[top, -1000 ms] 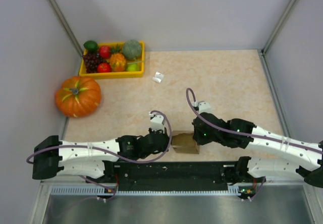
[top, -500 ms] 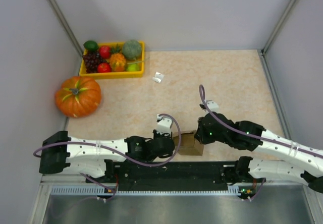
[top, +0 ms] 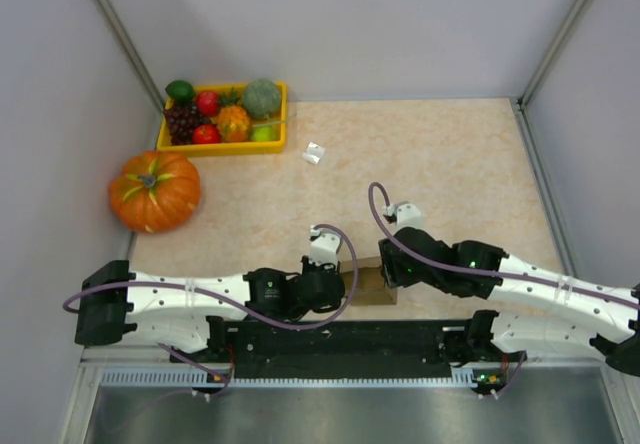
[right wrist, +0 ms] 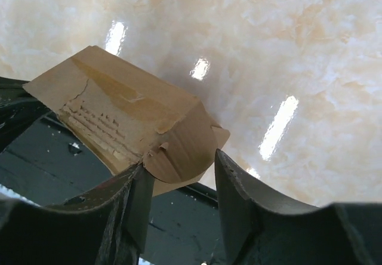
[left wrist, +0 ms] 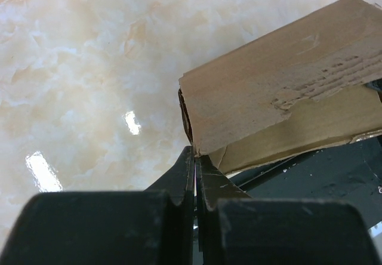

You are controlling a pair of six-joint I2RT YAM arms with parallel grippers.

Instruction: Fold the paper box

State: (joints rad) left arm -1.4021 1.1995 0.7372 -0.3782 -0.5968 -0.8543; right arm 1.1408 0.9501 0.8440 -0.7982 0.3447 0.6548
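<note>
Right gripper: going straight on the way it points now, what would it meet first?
The paper box. Its rounded end flap sits between the open fingers of the right gripper, so cardboard comes first, though the depth is hard to judge.

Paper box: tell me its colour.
Brown kraft cardboard with a torn patch; the paper box shows best in the left wrist view.

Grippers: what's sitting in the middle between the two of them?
The box. In the top view it lies between the left gripper, shut at one corner, and the right gripper, open around its other end.
</note>
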